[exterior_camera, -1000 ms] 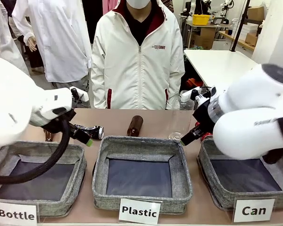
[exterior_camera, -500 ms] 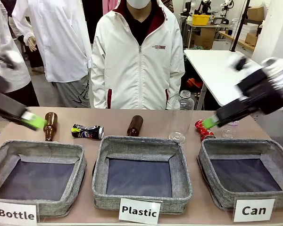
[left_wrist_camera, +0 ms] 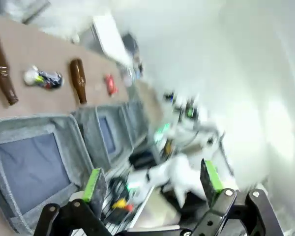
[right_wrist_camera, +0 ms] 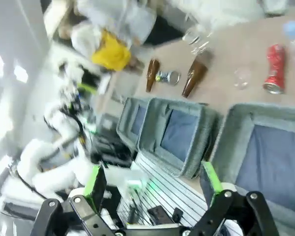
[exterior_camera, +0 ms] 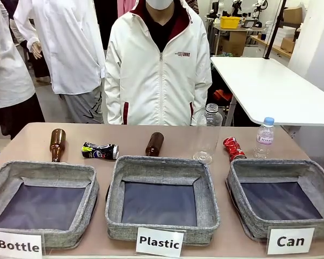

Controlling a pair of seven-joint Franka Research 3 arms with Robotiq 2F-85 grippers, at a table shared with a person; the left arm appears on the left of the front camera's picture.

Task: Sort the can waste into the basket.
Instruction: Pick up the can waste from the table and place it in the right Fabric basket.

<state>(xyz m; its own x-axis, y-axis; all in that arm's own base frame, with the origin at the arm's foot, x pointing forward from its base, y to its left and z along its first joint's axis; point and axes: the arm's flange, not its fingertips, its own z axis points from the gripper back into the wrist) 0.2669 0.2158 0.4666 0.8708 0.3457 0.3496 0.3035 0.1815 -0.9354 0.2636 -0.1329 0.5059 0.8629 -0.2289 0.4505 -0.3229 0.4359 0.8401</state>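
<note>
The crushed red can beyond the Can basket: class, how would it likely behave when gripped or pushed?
The red can looks crumpled, so it is probably light and may dent further under a squeeze. Lying on its side, its creases should hinder rolling. Its shiny skin could be slippery.

- L gripper (left_wrist_camera: 152,181) is hanging raised high, wrist rolled, jaws standing wide apart.
- R gripper (right_wrist_camera: 152,182) is hanging raised high too, wrist rolled sideways, jaws standing wide apart.
</note>
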